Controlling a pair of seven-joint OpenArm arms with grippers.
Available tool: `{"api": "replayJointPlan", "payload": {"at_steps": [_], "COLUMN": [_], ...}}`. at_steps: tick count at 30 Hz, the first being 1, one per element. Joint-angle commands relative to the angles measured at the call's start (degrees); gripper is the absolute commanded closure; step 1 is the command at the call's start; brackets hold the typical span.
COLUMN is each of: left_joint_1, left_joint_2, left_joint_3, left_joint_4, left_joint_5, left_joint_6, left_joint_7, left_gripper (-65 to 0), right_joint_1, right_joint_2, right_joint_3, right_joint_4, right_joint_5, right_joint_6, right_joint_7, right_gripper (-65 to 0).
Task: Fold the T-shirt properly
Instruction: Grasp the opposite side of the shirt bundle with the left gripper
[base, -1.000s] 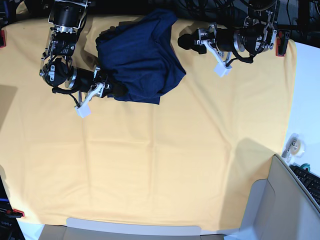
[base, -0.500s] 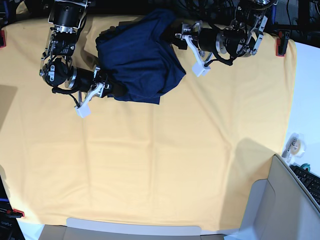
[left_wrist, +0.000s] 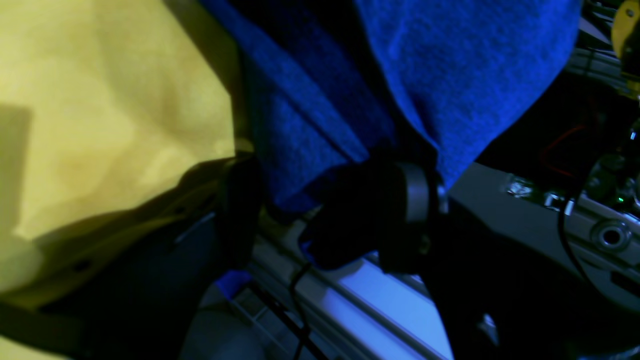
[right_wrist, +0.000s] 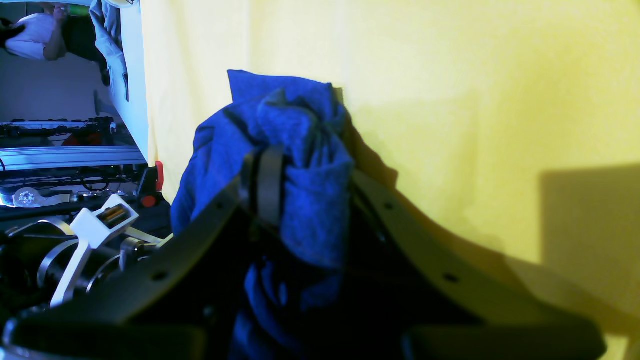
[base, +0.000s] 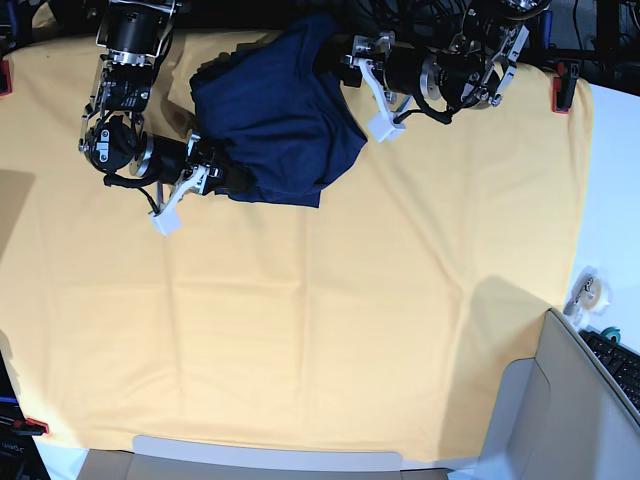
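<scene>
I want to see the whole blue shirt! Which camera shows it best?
The base view: the T-shirt shows whole there, bunched on the yellow cloth between both arms. The right wrist view shows only a wad pinched in the right gripper. The left wrist view shows just close-up folds.

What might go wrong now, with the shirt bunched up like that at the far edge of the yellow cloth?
1. The shirt lies crumpled at the table's back edge; a pull could drag it off.
2. The right gripper pinches a thick wad, so lifting may raise several layers at once.
3. The open left gripper, at the shirt's far edge, might also catch the yellow cloth.
</scene>
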Motion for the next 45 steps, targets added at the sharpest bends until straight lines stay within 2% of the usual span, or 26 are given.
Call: {"api": "replayJointPlan", "payload": {"at_steps": [1,16,23,26,29,31,33,40,45], "left_joint_1": [-0.13,-2.42,-6.29,-7.25,-7.43,-7.43,-7.87,-9.1,-10.33], "left_joint_2": [-0.24,1.08,0.99,0.99,0.99,0.73,0.38,-0.77,-0.68], "left_joint_3": [0.3,0.48,6.98,7.86,7.42,7.34,7.25,5.49,-1.1], "left_joint_4": [-0.5,-4.28,-10.35,-11.32,-11.41,-11.41,-11.41,-11.32,-10.17], "left_joint_5": [0.25,0.34,0.34,0.34,0.34,0.34,0.34,0.07,-0.01], "left_joint_6": [0.1,0.1,0.46,0.46,0.46,0.63,0.63,0.81,6.26], "left_joint_7": [0.7,1.14,0.53,0.53,0.53,0.7,1.23,1.41,6.07], "left_gripper": [-35.8,-35.7,-35.2,-29.0,-17.1,-7.4,-1.3,-0.8,-0.8], "right_joint_1": [0.11,0.11,0.11,0.2,0.46,0.55,0.64,0.82,0.38], "right_joint_2": [0.08,0.08,0.08,0.08,0.17,0.17,0.17,0.17,0.52], "right_joint_3": [-0.01,-0.01,-0.01,-0.01,-0.01,-0.01,-0.01,-0.01,-0.01], "right_joint_4": [0.52,0.52,0.52,0.52,0.52,1.31,3.6,12.3,16.43], "right_joint_5": [1.02,1.2,1.2,1.2,1.2,1.11,0.85,-1.7,-2.49], "right_joint_6": [-0.21,-0.21,-0.21,-0.21,-0.21,-0.21,-0.21,-0.56,-0.56], "right_joint_7": [-0.71,-0.71,-0.71,-0.71,-0.71,-0.71,-0.71,-0.71,-0.71], "right_gripper": [-7.4,-7.4,-7.4,-7.4,-7.1,-4.0,0.0,0.0,0.0]}}
